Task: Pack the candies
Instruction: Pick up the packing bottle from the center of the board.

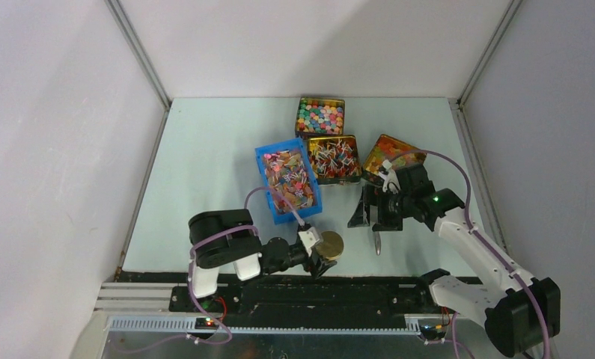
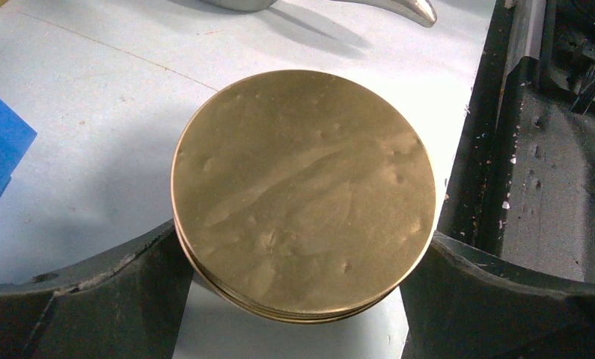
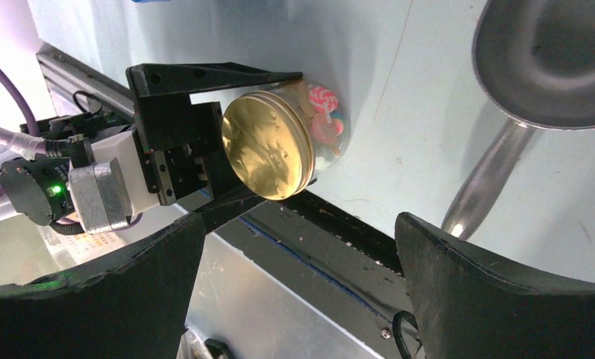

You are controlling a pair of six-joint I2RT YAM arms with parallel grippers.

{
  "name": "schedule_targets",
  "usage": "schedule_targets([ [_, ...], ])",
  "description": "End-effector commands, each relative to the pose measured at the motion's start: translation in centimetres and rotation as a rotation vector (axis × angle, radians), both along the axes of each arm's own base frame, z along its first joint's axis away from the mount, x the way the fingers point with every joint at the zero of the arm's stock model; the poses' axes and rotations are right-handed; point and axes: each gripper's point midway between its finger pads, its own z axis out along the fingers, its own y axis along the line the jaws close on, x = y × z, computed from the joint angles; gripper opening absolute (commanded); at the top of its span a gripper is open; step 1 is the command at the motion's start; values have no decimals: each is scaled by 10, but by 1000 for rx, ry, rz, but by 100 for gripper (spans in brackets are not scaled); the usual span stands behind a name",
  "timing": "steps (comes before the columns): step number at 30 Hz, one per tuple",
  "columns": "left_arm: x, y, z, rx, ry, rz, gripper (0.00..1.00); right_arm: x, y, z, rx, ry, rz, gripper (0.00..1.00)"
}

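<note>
The candies, small sweets in mixed colours, fill a blue bin, and more lie in the gold tin beside it. A clear jar with a round gold lid stands near the table's front edge. Coloured sweets show through its side. My left gripper is open, and its fingers flank the gold lid closely on both sides. My right gripper hovers open and empty right of the bin, above a metal scoop.
A tin of pastel balls stands at the back and a tin of glossy jelly pieces behind the right gripper. The scoop's bowl and handle lie on the pale table. A black rail runs along the front edge.
</note>
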Motion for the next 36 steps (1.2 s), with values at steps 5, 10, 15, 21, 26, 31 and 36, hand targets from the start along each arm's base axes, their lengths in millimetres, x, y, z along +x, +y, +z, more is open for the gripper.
schedule_targets([
  [5,0,-8,8,-26,-60,-31,80,20,-9,25,-33,-192,-28,100],
  [10,8,-1,18,-39,-87,21,75,23,-7,34,-19,-255,-5,99],
  [15,12,7,33,-59,-124,48,71,23,-2,39,-12,-312,40,98],
  [21,11,17,53,-100,-147,62,70,18,12,59,35,-449,153,97],
  [26,8,25,75,-138,-168,69,70,16,18,81,72,-599,232,96],
  [31,-1,23,97,-123,-168,8,70,-3,34,105,150,-775,416,96],
  [36,-19,15,102,43,-125,-133,69,-40,49,130,248,-972,670,96],
])
